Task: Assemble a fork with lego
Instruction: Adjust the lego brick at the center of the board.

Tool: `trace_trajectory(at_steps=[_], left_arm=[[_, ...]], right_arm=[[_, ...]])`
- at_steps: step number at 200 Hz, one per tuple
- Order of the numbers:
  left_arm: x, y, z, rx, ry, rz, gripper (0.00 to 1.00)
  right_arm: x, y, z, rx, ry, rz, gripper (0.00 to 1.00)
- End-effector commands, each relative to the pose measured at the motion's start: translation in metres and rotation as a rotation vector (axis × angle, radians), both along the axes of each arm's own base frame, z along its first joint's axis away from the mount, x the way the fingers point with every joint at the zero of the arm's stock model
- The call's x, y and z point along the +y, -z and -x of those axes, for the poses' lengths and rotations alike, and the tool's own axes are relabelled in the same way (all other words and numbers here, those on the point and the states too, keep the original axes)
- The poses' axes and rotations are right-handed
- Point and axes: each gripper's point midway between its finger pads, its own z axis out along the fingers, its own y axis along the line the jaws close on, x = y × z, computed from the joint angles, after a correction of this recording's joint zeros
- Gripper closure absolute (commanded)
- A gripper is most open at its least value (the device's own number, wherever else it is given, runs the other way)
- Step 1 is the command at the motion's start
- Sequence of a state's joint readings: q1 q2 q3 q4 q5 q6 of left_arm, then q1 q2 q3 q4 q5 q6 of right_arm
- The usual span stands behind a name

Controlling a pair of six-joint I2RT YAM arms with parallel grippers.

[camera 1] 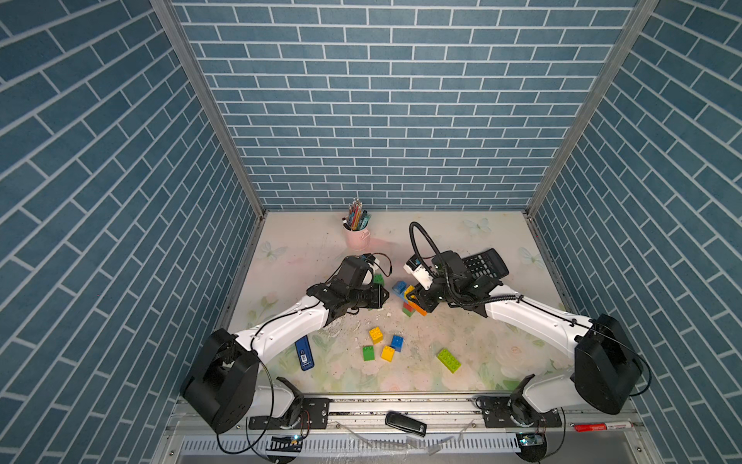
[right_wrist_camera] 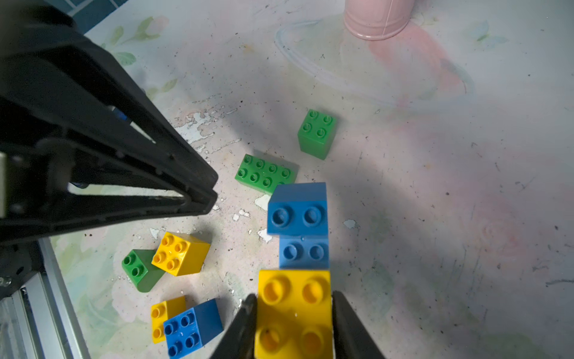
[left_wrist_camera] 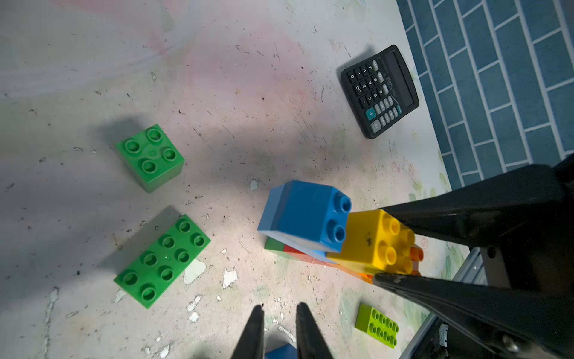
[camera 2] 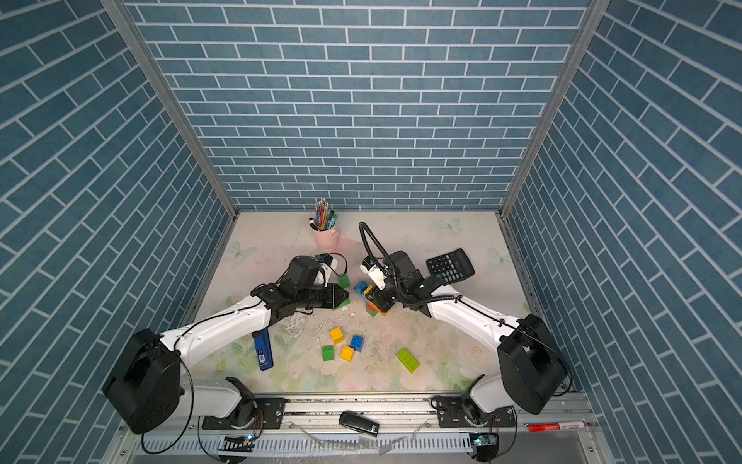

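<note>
Front rail first: a small black gadget (camera 1: 405, 424), can't make out what it is. On the counter (camera 1: 502, 361), loose square bricks (camera 1: 388, 353) and a lime oblong (camera 1: 449, 360) lie apart. Mid-counter, left jaws are slightly apart, holding nothing, with a green oblong (left_wrist_camera: 161, 261) and green square (left_wrist_camera: 151, 157) just beyond. Right jaws clamp the yellow brick (right_wrist_camera: 293, 314) on the joined stack (camera 1: 407, 307) between the arms. Farther back: calculator (camera 1: 484, 263), pink cup (camera 1: 357, 239) of pens.

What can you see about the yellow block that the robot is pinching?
The square yellow plastic lego brick is shiny, with four round studs on top and a tiny dark mark on one side. It sits on an orange plastic brick, right beside a blue plastic brick. The right tool pinches two opposite sides.
</note>
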State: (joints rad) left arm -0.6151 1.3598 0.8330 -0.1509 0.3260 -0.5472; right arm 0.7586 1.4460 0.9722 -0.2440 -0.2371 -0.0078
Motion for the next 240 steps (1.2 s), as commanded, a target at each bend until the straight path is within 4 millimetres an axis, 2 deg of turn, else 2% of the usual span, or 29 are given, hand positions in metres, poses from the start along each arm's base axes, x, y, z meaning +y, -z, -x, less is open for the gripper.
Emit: trace_trajectory(at_steps=[1,57,87,104,118,144,177,218,240], left_arm=[[-0.002,0.003,-0.003,-0.002,0.001,-0.005,0.78],[-0.006,0.018,0.003,0.022,0.018,-0.035,0.79],[-0.008,0.022,0.007,0.028,0.031,-0.031,0.78],[-0.009,0.026,0.011,0.031,0.041,-0.027,0.71],[-0.01,0.027,0.014,0.031,0.044,-0.018,0.64],[-0.017,0.027,0.016,0.024,0.067,0.009,0.46],[-0.031,0.018,0.021,-0.009,0.135,0.063,0.2],[-0.035,0.023,0.019,0.002,0.181,0.016,0.17],[-0.035,0.028,0.012,0.003,0.18,-0.024,0.17]], right_arm=[[0.0,0.0,-0.002,-0.023,-0.022,0.041,0.65],[-0.009,0.015,0.008,0.001,-0.037,0.105,0.8],[-0.019,0.03,0.016,0.009,-0.041,0.161,0.82],[-0.025,0.034,0.016,0.008,-0.029,0.186,0.83],[-0.023,0.021,0.013,-0.014,-0.011,0.149,0.83],[-0.016,-0.008,-0.001,-0.002,0.038,0.007,0.84],[-0.018,-0.03,-0.025,0.185,0.069,-0.239,0.84],[-0.026,-0.041,-0.061,0.501,0.032,-0.476,0.84],[-0.036,-0.042,-0.081,0.579,0.024,-0.537,0.84]])
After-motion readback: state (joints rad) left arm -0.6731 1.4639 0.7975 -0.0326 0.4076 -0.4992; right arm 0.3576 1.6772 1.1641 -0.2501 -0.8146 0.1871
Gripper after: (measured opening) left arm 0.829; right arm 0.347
